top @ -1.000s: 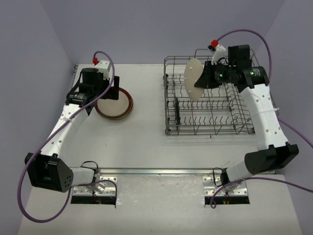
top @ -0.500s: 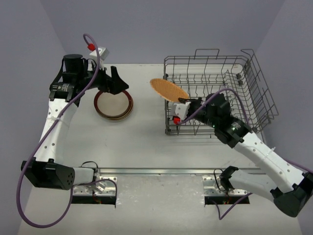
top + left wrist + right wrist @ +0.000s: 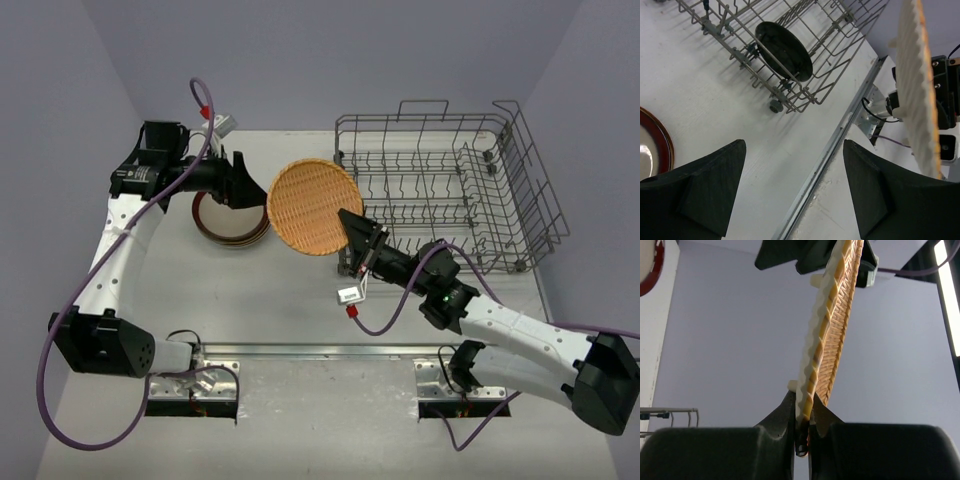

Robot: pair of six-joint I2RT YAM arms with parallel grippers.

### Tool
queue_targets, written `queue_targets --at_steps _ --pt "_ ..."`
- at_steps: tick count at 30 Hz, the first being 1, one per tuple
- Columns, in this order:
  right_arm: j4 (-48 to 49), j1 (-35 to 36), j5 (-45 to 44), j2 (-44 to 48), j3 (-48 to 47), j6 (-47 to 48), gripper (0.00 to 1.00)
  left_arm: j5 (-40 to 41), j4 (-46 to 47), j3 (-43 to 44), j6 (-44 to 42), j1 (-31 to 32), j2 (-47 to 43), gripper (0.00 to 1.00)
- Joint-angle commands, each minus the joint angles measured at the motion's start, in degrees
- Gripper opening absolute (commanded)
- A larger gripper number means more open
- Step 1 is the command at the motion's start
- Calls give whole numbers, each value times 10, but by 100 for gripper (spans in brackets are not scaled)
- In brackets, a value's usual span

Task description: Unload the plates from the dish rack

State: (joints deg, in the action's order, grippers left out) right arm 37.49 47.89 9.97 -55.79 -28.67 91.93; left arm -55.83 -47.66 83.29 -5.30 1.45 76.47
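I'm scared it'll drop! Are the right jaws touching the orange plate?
Touching. The right wrist view shows the right gripper, jaws pinching the orange plate at its rim.

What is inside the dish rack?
One black plate stands on edge between the tines of the dish rack, near a corner. From above, the right gripper mostly hides the black plate.

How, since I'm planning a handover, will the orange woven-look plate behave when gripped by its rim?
Probably stiff: the orange plate stands out flat from the right gripper, pinched at its rim only, without sagging. Its ribbed surface likely resists slipping. Held off-centre, it may pivot in the grip if nudged.
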Motion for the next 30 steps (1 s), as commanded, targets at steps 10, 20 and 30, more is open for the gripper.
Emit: queue_targets --at_steps 10,20,30 --pt "22 23 29 39 65 109 0 -64 79 -20 59 -56 -31 77" --pt "19 39 28 15 59 111 0 -88 -24 -22 -57 18 5 74" --pt "54 60 8 -34 46 109 0 -73 -176 -22 -206 42 57 48"
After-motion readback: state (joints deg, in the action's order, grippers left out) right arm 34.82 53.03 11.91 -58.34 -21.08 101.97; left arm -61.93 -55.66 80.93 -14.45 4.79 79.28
